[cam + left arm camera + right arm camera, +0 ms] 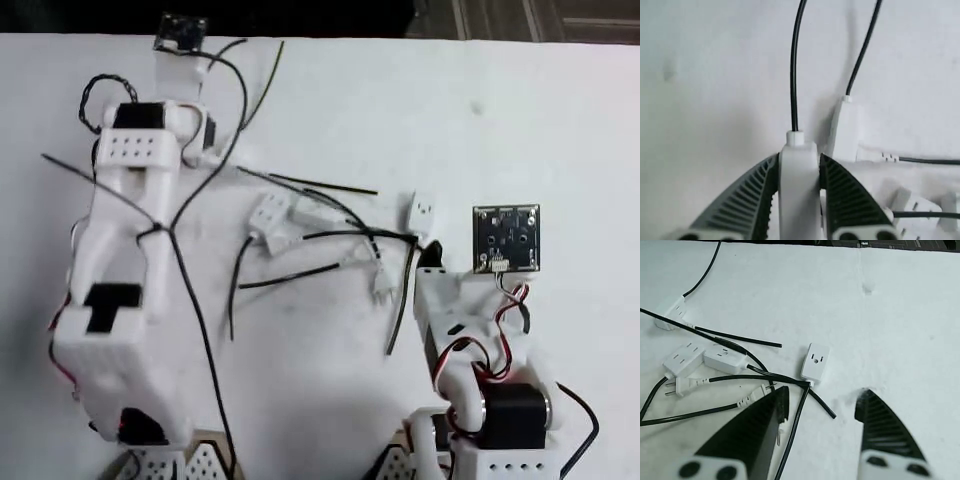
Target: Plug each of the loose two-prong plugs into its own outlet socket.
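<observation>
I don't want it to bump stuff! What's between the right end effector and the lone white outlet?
A black cord crosses between the right end effector and the lone white outlet, close to the outlet. The right wrist view shows it.

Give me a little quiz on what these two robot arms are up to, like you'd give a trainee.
1. True or false: the left claw is shut on a white corded piece.
2. The right claw is: A) open above the table, B) shut on a plug, C) shut on a cord.
3. Fill the blank: the cords lying on the table are ____ in colour.
Key: 1 true; 2 A; 3 black.
</observation>
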Available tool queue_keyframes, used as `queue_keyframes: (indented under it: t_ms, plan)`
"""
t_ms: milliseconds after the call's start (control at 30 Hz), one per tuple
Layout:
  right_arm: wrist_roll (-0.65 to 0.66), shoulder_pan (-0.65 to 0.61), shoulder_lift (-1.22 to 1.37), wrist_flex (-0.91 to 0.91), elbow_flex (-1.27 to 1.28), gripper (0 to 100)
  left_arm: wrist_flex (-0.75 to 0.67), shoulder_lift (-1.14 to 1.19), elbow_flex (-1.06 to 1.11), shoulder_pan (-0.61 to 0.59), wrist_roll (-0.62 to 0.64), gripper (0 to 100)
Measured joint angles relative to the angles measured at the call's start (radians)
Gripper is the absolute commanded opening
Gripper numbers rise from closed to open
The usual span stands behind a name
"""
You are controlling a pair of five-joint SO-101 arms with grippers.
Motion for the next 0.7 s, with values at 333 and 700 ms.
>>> queue_keyframes:
  t_ms: [333,700]
  plan:
    - [0.0,-0.057,0.002,0.0,0.034,21.1,0.002,0.359,-0.327,-0.031,0.123,7]
    - [0.0,-0.06,0.002,0.0,0.034,21.1,0.379,0.387,-0.671,-0.037,0.204,29]
